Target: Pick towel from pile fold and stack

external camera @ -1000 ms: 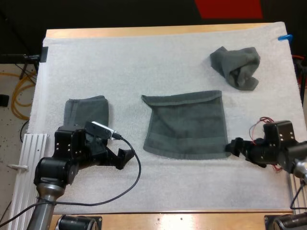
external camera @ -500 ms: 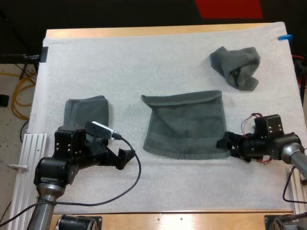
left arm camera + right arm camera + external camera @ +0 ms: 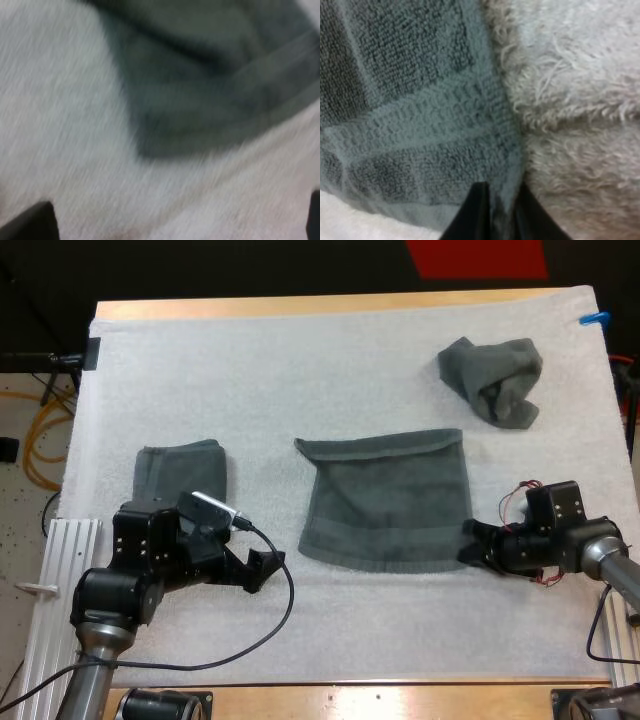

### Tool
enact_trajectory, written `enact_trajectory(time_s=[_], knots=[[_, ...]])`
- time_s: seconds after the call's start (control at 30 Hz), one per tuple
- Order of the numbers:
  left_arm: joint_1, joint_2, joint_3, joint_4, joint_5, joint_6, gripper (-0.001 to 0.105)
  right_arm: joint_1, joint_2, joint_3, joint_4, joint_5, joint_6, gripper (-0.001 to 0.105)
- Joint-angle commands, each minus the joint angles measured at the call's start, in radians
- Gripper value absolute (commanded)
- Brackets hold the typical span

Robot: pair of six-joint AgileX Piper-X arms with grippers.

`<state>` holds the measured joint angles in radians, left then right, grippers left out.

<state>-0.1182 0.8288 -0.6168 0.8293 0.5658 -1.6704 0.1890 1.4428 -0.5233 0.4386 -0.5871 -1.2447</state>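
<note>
Because the flat towel [image 3: 385, 500], lying mid-surface [image 3: 300, 380], looks soft, light and limp, I judge it best lifted by its corners. The right gripper [image 3: 501, 195] pinches its near right corner; the left gripper [image 3: 268, 564] hangs spread near the other. A folded towel [image 3: 180, 472] lies left, a crumpled towel [image 3: 492, 378] far right.

A dark grey-green towel [image 3: 200, 85] is seen lying on the white mat [image 3: 60, 125], one corner outlined against it. The left gripper [image 3: 172, 220] is held clear of it, fingers [image 3: 30, 222] set wide apart.
</note>
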Motion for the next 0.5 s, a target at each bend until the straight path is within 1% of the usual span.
enact_trajectory(time_s=[0.0,0.03,0.1,0.17,0.2,0.3,0.37,0.43,0.47], knots=[[-0.007,-0.006,-0.002,-0.038,0.046,-0.008,0.097,0.002,-0.019,0.001,0.035,0.01,-0.023,0.001],[-0.007,-0.006,-0.002,-0.049,0.058,-0.008,0.097,0.002,-0.031,0.001,0.058,0.02,-0.039,0.001],[-0.007,-0.006,-0.002,-0.067,0.131,-0.008,0.097,0.002,-0.075,0.001,0.131,0.054,-0.086,0.001],[-0.007,-0.006,-0.002,-0.073,0.174,-0.008,0.097,0.002,-0.115,0.001,0.193,0.08,-0.118,0.001],[-0.007,-0.006,-0.002,-0.073,0.176,-0.008,0.097,0.002,-0.144,0.001,0.233,0.101,-0.138,0.001],[-0.007,-0.004,-0.002,-0.073,0.167,-0.008,0.097,0.002,-0.209,0.001,0.311,0.138,-0.151,0.001],[-0.012,0.0,-0.002,-0.073,0.16,-0.009,0.097,0.002,-0.244,0.001,0.339,0.138,-0.151,0.001],[-0.036,0.01,-0.002,-0.073,0.113,-0.014,0.097,0.002,-0.265,0.001,0.346,0.141,-0.151,0.001],[-0.064,0.021,-0.002,-0.073,0.072,-0.017,0.097,0.002,-0.274,0.001,0.346,0.142,-0.151,0.001]])
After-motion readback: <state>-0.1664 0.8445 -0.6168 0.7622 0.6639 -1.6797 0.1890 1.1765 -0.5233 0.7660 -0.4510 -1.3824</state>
